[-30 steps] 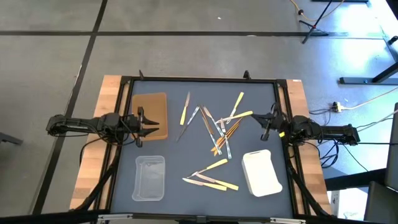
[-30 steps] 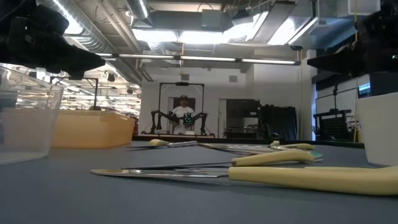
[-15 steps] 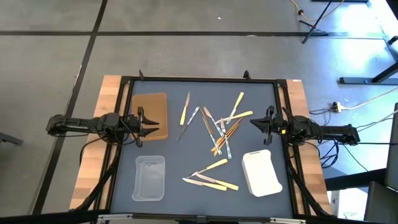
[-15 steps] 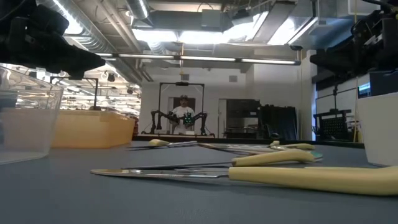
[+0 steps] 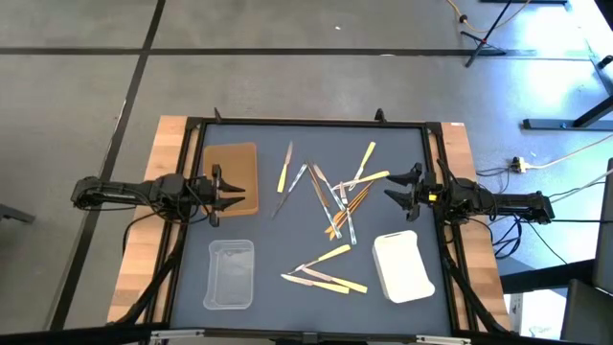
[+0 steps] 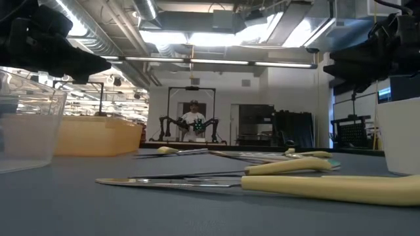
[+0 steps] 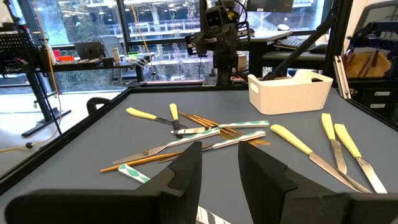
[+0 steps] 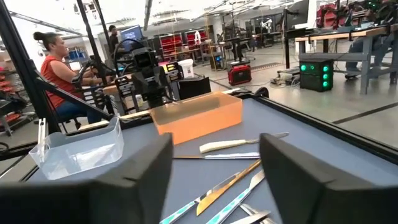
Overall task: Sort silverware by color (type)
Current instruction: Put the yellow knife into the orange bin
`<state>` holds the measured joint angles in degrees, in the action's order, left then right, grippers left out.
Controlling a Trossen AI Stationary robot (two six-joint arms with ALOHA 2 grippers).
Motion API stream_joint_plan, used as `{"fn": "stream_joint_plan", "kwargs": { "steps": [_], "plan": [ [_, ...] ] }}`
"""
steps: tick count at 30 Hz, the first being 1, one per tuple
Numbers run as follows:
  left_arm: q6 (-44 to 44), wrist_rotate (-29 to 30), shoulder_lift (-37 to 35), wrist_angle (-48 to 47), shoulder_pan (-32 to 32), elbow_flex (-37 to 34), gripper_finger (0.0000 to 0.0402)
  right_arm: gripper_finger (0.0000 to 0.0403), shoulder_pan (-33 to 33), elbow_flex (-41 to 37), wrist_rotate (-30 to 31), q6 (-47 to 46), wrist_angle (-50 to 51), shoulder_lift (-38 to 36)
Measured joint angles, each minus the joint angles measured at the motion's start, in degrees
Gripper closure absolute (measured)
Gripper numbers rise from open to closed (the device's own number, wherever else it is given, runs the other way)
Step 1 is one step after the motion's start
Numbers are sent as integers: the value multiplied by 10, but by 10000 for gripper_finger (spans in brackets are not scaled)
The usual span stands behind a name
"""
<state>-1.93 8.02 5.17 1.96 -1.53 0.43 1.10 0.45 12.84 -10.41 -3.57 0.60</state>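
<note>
Dark blue matting covered the desk (image 5: pixel 192 287), and everything else is placed here against the central heap of silverware (image 5: pixel 335 196) lying on it. Largest after the desk were the three trays: a brown tray (image 5: pixel 233 175) to the left of the heap, a clear tray (image 5: pixel 230 274) below and left of it, and a white tray (image 5: pixel 402 265) below and right of it; all three looked unfilled, so sorting seemed barely begun. A smaller cluster of yellow-handled pieces (image 5: pixel 324 273) lay below the heap, between the clear and white trays. The left end effector (image 5: pixel 226 190) hung over the edge of the brown tray, well left of the heap, its fingers spread with nothing between them. The right end effector (image 5: pixel 400 185) sat just right of the heap, likewise spread and empty, pointing toward it. The risk, as I judge it, lay in the crossing: the wooden, green-and-white and yellow pieces overlapped, so closing on one could drag or flick its neighbours, or pinch two kinds together.
</note>
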Motion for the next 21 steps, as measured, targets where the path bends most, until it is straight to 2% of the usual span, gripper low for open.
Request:
{"fn": "stream_joint_plan", "kwargs": {
  "steps": [3,6,9,14,21],
  "plan": [
    [0,0,0,0,0,0,303,118,0,0,0,0,0,0],
    [0,0,0,0,0,0,303,101,0,0,0,1,-9,0],
    [0,0,0,0,0,0,303,99,0,1,0,3,-37,0],
    [0,0,0,0,0,0,303,106,0,45,0,13,-24,0],
    [0,0,0,0,0,0,303,106,0,141,3,19,65,25]
  ]
}}
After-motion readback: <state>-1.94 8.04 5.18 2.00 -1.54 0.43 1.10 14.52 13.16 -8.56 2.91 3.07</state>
